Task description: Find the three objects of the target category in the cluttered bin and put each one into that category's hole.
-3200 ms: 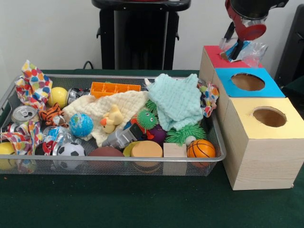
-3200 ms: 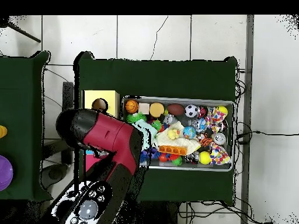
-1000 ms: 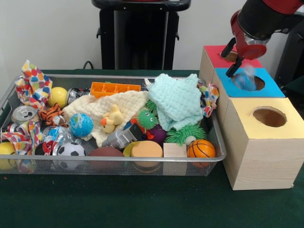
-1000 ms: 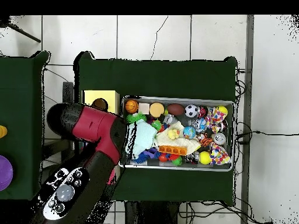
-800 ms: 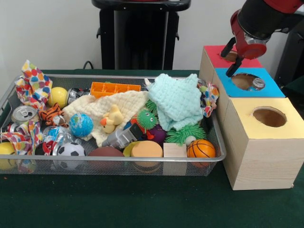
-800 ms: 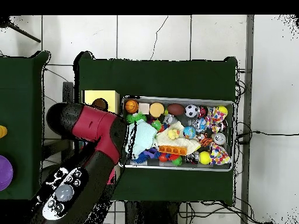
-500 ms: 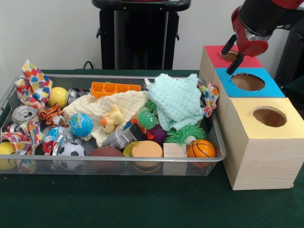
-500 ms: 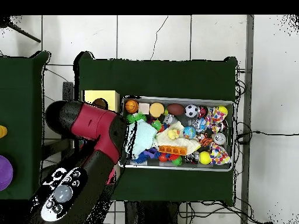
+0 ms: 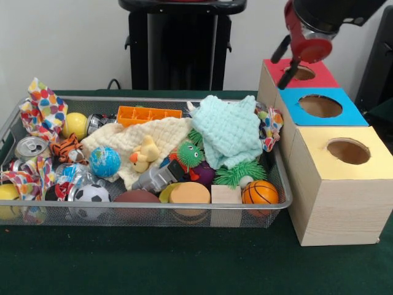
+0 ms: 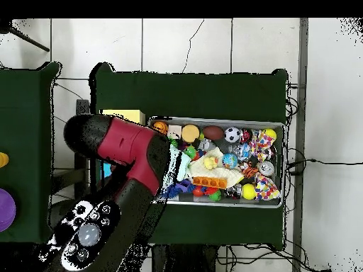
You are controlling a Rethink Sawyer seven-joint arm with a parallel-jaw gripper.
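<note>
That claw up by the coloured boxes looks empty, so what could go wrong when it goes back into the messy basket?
The claw hangs open above the red box.

1. The basket is crowded; reaching for one toy could nudge the basketball or the soccer ball.
2. The mint cloth and cream cloth cover things, so a wanted item may be hidden or a cloth snagged.

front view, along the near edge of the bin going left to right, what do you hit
soccer ball → brown football → tan round block → wooden cube → basketball, then outside the wire bin, the yellow-topped box
</note>
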